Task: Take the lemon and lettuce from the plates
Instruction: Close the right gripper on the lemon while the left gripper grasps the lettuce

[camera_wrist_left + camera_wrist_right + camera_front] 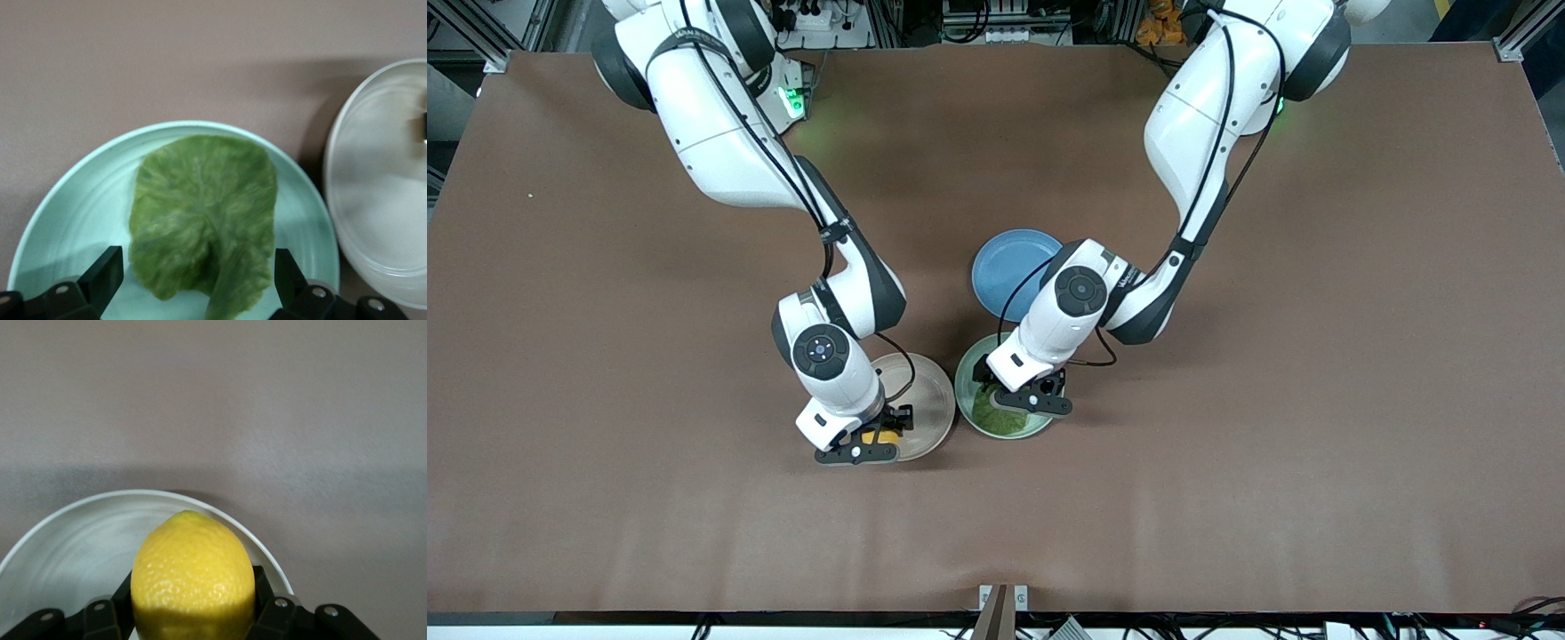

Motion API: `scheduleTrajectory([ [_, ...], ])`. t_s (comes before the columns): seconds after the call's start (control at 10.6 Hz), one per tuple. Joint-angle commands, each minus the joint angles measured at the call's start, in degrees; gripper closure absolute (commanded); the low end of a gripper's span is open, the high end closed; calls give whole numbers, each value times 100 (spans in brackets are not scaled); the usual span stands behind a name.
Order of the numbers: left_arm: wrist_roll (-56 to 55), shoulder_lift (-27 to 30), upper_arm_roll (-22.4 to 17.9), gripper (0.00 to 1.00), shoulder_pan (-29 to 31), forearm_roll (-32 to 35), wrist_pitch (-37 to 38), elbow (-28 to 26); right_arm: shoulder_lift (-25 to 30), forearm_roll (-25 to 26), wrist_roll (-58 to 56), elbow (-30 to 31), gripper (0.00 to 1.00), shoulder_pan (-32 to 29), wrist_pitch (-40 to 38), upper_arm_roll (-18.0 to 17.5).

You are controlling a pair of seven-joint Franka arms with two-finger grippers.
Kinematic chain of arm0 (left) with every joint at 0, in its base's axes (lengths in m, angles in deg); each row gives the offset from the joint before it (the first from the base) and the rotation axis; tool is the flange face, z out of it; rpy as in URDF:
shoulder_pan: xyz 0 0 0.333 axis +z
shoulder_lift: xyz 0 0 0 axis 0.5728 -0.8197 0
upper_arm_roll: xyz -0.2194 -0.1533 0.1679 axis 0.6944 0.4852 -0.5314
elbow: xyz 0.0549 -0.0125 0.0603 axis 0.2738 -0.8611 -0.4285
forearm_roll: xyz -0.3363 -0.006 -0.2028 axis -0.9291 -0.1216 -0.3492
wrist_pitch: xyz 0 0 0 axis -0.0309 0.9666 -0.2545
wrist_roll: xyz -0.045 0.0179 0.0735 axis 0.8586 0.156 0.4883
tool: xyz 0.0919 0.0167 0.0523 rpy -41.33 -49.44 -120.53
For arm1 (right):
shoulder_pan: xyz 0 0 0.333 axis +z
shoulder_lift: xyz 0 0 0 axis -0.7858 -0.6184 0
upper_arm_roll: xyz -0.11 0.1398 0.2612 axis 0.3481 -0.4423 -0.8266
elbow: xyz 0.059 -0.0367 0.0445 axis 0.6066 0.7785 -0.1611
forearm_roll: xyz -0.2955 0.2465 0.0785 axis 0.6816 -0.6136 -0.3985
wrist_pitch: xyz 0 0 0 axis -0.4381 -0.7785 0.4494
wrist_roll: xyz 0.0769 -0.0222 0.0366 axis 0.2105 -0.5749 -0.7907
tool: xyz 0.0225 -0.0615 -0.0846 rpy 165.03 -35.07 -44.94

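The lemon (193,577) is yellow and sits over the pale beige plate (60,553). My right gripper (193,590) is shut on it, with a black finger pressed against each side. In the front view the right gripper (879,437) is at the edge of the beige plate (929,400) nearer the camera, and a bit of lemon (885,436) shows. The lettuce (203,220) lies flat on the mint green plate (73,207). My left gripper (197,280) is open, one finger on each side of the leaf's stem end. In the front view the left gripper (1024,397) is over the lettuce (996,415) on the mint plate (966,391).
A blue plate (1009,267) lies on the brown table, farther from the camera than the mint plate and partly under the left arm. The beige and mint plates lie side by side, almost touching; the beige plate (380,193) shows in the left wrist view.
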Motion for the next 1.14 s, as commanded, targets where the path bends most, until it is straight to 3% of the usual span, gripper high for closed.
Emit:
scheduleTrajectory([
  [0.0, 65, -183, -84, 0, -176, 128, -11, 150, 320, -4, 213, -42, 100, -260, -714, -20],
  [0.19, 65, -218, -119, 0, -229, 163, -11, 150, 400, 13, 213, -43, 100, -305, -890, -3],
  [0.38, 56, -227, -521, 0, -579, 320, -11, 150, 504, -4, 195, -51, 100, -524, -1049, -21],
  [0.57, 65, -245, -585, 0, -608, 373, -11, 150, 619, -13, 186, -51, 100, -647, -1058, -21],
  [0.66, 56, -236, -585, 10, -608, 382, -11, 150, 672, -13, 143, -43, 100, -761, -1145, -29],
  [0.85, 21, -236, -576, 43, -608, 374, -2, 150, 838, -5, -24, -25, 100, -998, -1251, -38],
  [0.95, -5, -236, -576, 49, -608, 365, -2, 150, 865, 4, -112, 10, 100, -1139, -1356, -29],
  [1.04, -40, -236, -576, 61, -599, 339, -2, 141, 874, 48, -243, 1, 100, -1271, -1601, -21],
])
